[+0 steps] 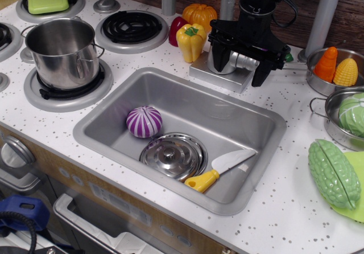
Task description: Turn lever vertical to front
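The lever (245, 62) is a short silvery stub sticking out to the right of the rounded grey faucet body (223, 60). The body stands on a square base plate (219, 76) behind the sink. My black gripper (238, 70) hangs right over the faucet, its jaws spread wide. One finger (218, 53) is at the left of the body. The other finger (259, 72) is just right of the lever's tip. The lever lies between them, and I cannot tell whether either finger touches it.
The sink (256, 151) holds a purple striped ball (144, 121), a metal lid (173, 155) and a yellow-handled knife (222, 171). A yellow pepper (191, 41), a red pepper and a pumpkin (199, 13) stand left of the faucet. Pans of vegetables (335, 69) stand to the right, and a pot (61, 52) sits on the stove.
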### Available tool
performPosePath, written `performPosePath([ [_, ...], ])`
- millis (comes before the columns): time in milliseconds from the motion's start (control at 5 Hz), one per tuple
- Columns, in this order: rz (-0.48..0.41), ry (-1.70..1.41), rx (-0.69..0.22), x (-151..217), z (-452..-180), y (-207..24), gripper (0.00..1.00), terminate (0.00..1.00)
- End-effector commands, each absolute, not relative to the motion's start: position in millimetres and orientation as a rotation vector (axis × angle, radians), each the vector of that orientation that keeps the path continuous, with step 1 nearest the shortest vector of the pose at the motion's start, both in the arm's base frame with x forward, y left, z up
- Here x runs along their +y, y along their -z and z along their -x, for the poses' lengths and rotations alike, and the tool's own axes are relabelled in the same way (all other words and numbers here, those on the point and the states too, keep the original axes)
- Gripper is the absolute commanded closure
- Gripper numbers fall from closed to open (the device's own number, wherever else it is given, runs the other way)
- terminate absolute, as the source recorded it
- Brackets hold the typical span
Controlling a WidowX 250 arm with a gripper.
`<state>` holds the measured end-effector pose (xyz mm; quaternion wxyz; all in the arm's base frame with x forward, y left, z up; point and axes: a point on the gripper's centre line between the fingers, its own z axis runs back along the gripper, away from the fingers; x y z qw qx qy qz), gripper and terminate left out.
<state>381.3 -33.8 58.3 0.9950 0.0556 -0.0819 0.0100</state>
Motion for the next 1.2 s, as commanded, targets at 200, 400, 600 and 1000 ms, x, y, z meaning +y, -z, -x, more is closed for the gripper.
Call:
performPosePath([
  [200, -0.181, 0.01, -0.221, -34.3, -389.0, -71.9, 0.0, 0.0],
  [400, -0.217, 0.029, -0.278, -34.2, -393.4, -86.1, 0.0, 0.0],
  [600, -0.201, 0.028, -0.351, -33.0, -400.2, -96.8, 0.0, 0.0],
  [1000, -0.169, 0.004, -0.42, -31.3, -419.0, -105.7, 0.0, 0.0],
])
